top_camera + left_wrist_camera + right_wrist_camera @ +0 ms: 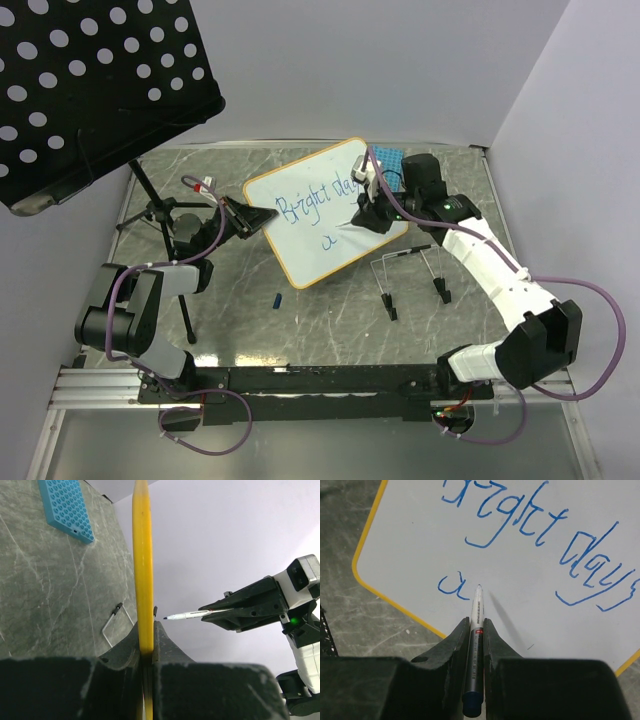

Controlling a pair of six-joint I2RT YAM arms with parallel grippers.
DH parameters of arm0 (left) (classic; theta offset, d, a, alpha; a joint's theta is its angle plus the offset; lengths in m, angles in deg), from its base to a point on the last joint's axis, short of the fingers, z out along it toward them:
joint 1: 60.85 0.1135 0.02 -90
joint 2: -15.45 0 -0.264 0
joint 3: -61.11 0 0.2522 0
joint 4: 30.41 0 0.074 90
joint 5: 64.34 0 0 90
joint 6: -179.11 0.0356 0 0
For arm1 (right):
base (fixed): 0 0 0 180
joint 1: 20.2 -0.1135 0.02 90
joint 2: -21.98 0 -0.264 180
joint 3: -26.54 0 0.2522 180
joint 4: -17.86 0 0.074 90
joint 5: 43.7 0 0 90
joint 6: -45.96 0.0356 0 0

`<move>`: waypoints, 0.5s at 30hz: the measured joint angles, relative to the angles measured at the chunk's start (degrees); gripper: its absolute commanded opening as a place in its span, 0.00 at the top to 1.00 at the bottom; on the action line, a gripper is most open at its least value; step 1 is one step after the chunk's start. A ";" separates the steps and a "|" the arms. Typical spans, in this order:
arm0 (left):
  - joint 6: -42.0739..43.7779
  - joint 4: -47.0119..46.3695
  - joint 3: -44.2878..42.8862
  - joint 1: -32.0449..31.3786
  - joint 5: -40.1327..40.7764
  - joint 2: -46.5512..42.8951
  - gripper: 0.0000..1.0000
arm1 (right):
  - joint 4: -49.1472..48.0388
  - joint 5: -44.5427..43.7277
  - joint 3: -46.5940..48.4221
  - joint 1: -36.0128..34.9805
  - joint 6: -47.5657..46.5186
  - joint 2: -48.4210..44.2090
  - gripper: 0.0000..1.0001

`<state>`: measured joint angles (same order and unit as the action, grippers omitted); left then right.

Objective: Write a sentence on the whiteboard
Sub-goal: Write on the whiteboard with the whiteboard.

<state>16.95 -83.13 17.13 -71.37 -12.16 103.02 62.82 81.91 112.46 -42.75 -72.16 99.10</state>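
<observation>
Top view: the whiteboard (330, 240) is sitting mid-table, turned askew. The left gripper (262, 218) is gripping its left edge and the right gripper (362, 215) is hovering over its right half.

Left wrist: fingers (167, 647) are clamping the yellow rim. The marker (192, 614) tip is standing just off the board.

Right wrist: fingers (452, 645) are squeezing the marker. The sentence (535, 535) is reading "Bright days", with a lone "a" below, and the tip is pointing just right of it.

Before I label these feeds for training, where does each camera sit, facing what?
Top external: above, behind the bases, looking down at the table; left arm, right arm show.
Left wrist: on the left pincer, sighting along the whiteboard edge-on.
Right wrist: on the right pincer, facing the writing over its marker.
Shared: both wrists see the marker.
</observation>
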 measured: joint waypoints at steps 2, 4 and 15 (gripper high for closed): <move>0.00 -0.07 0.00 0.00 -0.09 0.00 0.99 | -0.44 0.87 0.00 0.15 0.37 -0.20 1.00; 0.00 -0.09 0.00 0.00 -0.22 0.00 0.99 | -0.74 1.57 -0.02 0.35 0.66 -0.20 1.00; -0.09 -0.09 0.00 0.00 -1.29 0.00 0.99 | -4.48 4.96 -2.16 2.95 1.16 -0.39 1.00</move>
<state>16.86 -83.22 17.13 -71.37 -13.45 103.02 58.34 86.87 110.29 -39.80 -71.00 98.70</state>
